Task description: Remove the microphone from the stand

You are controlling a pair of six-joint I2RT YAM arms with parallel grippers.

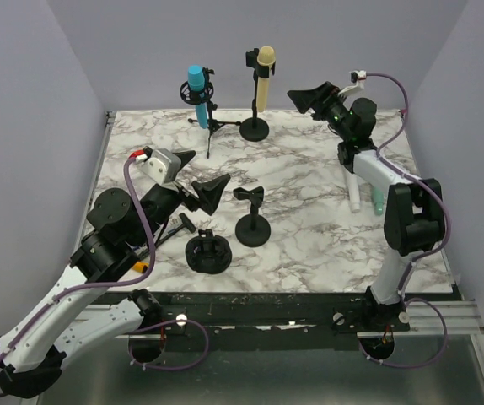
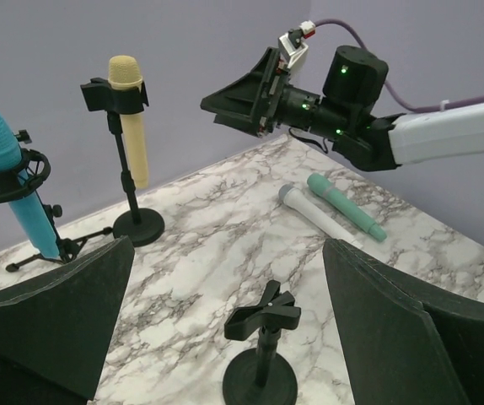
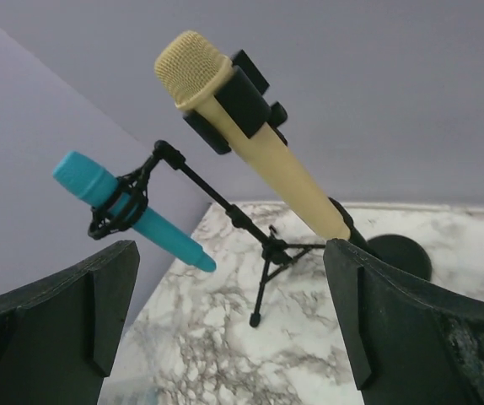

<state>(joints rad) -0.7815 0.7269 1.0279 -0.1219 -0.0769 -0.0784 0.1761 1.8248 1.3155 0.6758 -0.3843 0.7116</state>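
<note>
A cream microphone (image 1: 264, 76) sits upright in the clip of a round-base stand (image 1: 255, 129) at the back of the table. It also shows in the right wrist view (image 3: 255, 148) and the left wrist view (image 2: 132, 126). A blue microphone (image 1: 197, 93) hangs in a shock mount on a tripod to its left. My right gripper (image 1: 311, 98) is open and empty, in the air to the right of the cream microphone and facing it (image 3: 229, 249). My left gripper (image 1: 198, 175) is open and empty above the table's left middle (image 2: 228, 249).
An empty clip stand (image 1: 251, 221) stands at the table's middle, below my left gripper's view (image 2: 263, 321). A short black round-base stand stands near the front. A white microphone (image 1: 356, 192) and a green one (image 1: 378, 201) lie at the right.
</note>
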